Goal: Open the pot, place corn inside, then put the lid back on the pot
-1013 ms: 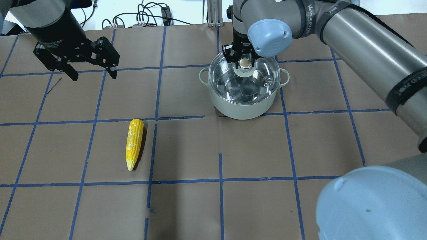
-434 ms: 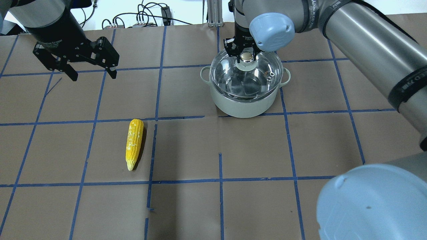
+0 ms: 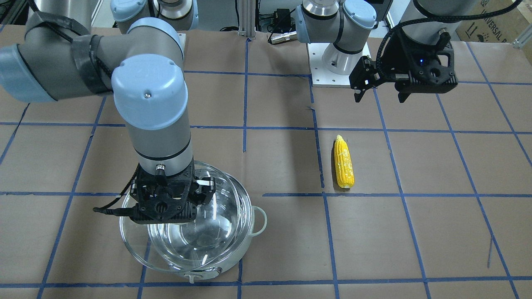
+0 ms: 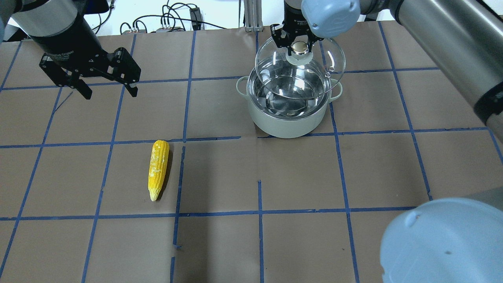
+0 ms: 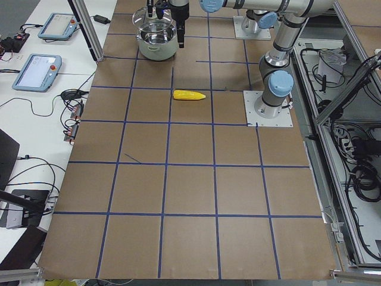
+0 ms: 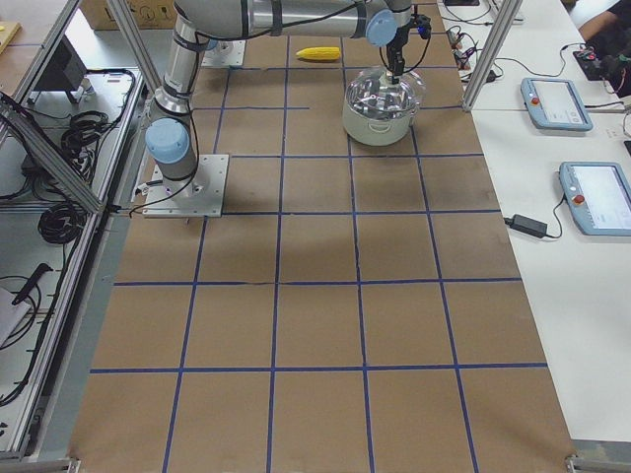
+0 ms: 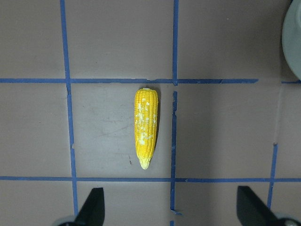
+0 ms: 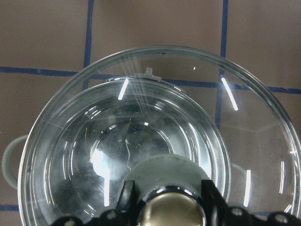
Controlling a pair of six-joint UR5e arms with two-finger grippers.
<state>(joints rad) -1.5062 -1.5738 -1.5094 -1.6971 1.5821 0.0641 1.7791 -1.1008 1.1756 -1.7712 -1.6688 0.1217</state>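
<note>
Blue tape is crossing the brown table; right gripper is pinching the lid, seemingly clear of the pot; left gripper is hanging spread.

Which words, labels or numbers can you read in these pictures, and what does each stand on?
"UNIVERSAL R", cut off by the picture's edge: on the cardboard box past the table.
White print on the left claw's body: too blurred to read.
Handheld screens: too small to read.
Pot, corn, lid: no text visible.
</note>
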